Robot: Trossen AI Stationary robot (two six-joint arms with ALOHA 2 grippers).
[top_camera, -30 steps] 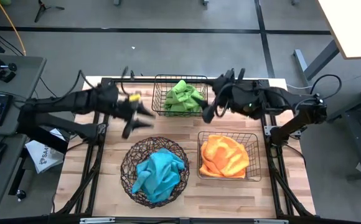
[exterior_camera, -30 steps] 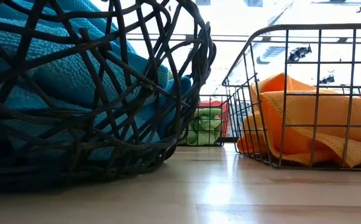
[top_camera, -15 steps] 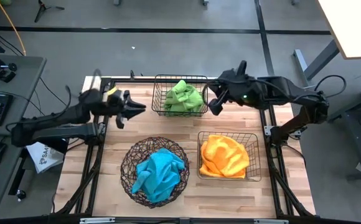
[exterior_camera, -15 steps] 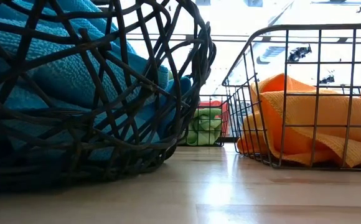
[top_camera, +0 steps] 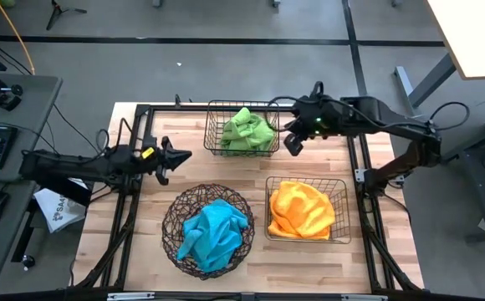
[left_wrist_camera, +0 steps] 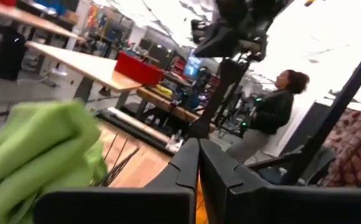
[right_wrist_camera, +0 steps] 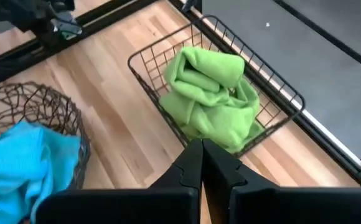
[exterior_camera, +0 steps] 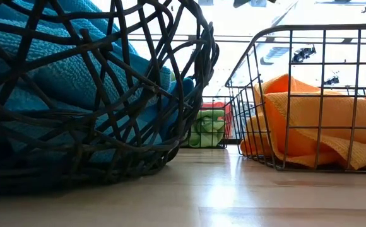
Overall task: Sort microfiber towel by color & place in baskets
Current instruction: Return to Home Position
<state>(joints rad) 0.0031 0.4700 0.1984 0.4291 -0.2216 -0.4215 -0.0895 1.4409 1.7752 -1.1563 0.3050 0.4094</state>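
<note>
Blue towels (top_camera: 213, 234) fill the near round basket (top_camera: 169, 219); orange towels (top_camera: 303, 209) sit near right and green towels (top_camera: 247, 130) far. Sorting looks complete; step in hand is homing. Left gripper (top_camera: 182, 155) and right gripper (top_camera: 291, 146) have fingers pressed together, empty. Next: fold both arms back.

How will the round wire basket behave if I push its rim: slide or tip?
Probably slides: the round wire basket sits wide and low on the smooth wooden table. Its curved underside might let it rock. The blue towels inside look soft, likely adding little weight.
</note>
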